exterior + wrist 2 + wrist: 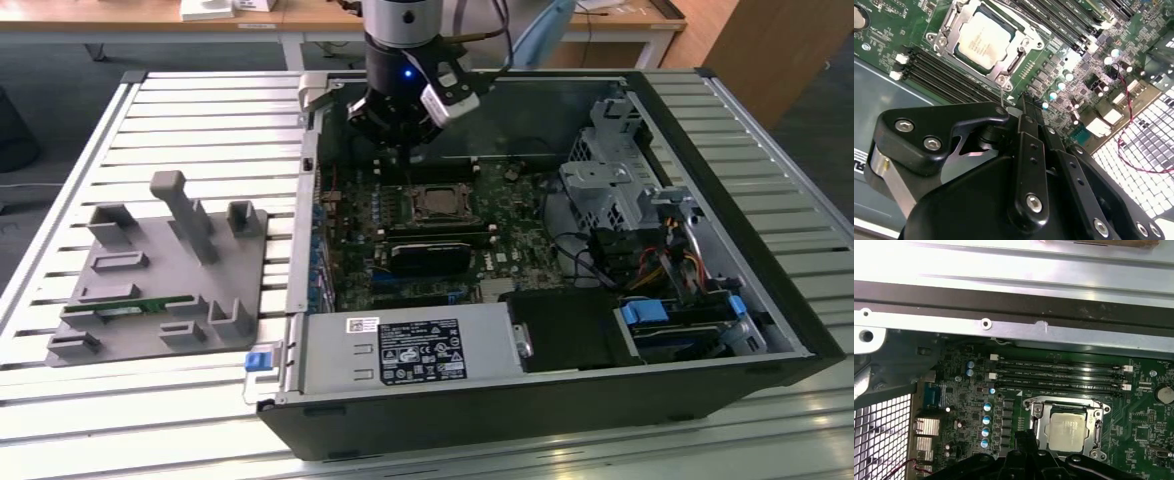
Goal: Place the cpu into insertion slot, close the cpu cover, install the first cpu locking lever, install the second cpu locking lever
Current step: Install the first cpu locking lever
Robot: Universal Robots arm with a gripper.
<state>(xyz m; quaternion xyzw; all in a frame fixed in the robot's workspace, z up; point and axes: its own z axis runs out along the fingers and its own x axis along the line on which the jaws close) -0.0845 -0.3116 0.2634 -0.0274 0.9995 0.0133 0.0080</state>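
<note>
Since the cpu (pixel 982 40) sits socketed under its lowered cover (pixel 947 34), latching appears outstanding; the pincer (pixel 1021 106) hangs clenched, seemingly empty.

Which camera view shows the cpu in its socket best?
The second wrist view. The cpu is closest and unobstructed there, its silvery top framed by the cpu cover. The first wrist view shows the same chip farther off but whole. The exterior view shows it as a tiny square on the motherboard.
</note>
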